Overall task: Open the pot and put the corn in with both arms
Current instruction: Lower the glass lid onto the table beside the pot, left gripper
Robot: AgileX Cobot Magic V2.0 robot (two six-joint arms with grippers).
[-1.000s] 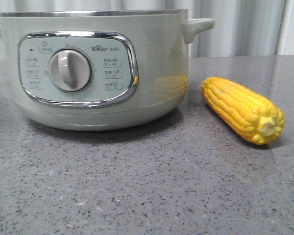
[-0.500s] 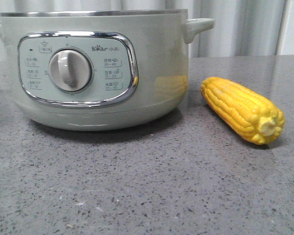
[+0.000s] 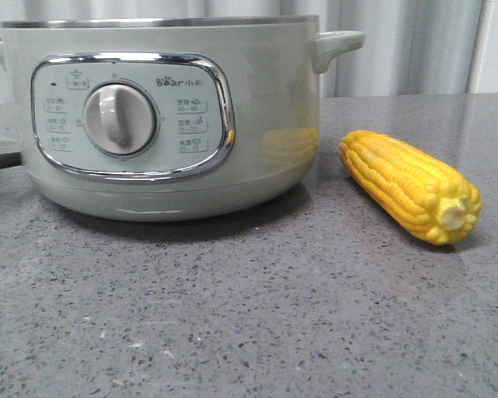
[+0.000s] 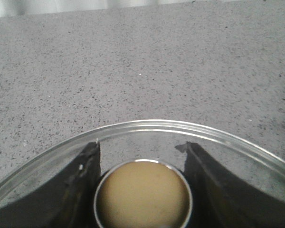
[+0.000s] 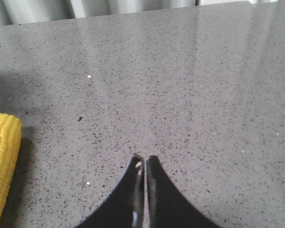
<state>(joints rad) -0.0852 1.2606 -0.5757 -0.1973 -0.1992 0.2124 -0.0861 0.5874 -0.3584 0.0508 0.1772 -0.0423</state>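
One lid (image 4: pixel 147 130) gripped by its knob (image 4: pixel 142 195) in my left jaws, near the counter (image 3: pixel 257 315). Right jaws clenched, empty. Next: release lid, fetch corn (image 3: pixel 411 186) for pot (image 3: pixel 257 108).

The pot (image 3: pixel 166 116) stands on the table (image 3: pixel 249 315) toward the left, its dial (image 3: pixel 119 119) facing forward. The corn (image 3: pixel 411 186) lies on the table to the pot's right, near it but apart, its stub end nearer the camera. A lid's edge (image 3: pixel 0 153) shows just left of the pot.
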